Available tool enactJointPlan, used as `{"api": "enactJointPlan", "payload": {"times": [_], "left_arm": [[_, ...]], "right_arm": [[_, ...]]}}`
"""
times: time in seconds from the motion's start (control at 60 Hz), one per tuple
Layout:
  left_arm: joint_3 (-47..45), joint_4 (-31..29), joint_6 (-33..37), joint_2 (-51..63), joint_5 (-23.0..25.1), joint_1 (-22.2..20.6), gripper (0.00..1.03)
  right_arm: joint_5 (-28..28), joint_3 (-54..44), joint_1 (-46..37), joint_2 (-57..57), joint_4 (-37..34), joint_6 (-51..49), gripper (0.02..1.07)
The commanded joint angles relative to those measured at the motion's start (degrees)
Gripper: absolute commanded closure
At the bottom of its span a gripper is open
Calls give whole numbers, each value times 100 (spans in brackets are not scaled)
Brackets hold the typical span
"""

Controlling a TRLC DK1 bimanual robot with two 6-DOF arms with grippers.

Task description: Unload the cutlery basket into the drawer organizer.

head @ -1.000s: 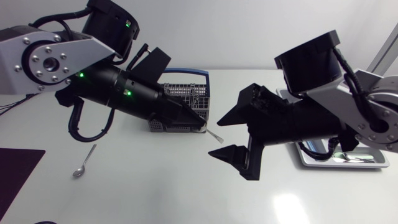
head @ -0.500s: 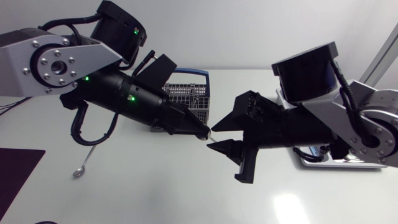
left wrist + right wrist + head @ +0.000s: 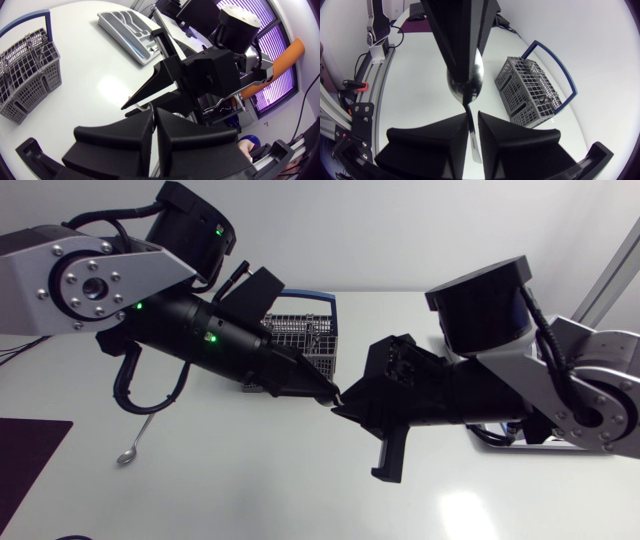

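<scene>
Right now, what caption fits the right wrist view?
Spoon bowl pinched in left jaws, handle between right jaws, grey cutlery basket beyond.

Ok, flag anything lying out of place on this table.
A loose spoon lies on the bare table near the left arm, outside both the basket and the organizer tray, where cutlery belongs. The held spoon, mid-air, looks fine.
</scene>
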Motion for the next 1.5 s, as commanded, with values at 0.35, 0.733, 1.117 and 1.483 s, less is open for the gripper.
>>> {"api": "enactJointPlan", "payload": {"times": [0.35, 0.733, 1.117, 1.483], "left_arm": [[37, -66, 84, 68, 118, 78, 62], [529, 128, -567, 129, 83, 622, 17], [749, 497, -1331, 525, -1850, 1053, 17], [1082, 514, -2166, 1351, -2474, 1238, 18]], "right_arm": [[25, -128, 15, 32, -78, -41, 102], [-10, -287, -81, -12, -262, -137, 101], [-257, -647, -820, -293, -596, -814, 101], [-722, -761, -2577, -557, -1493, -2625, 101]]}}
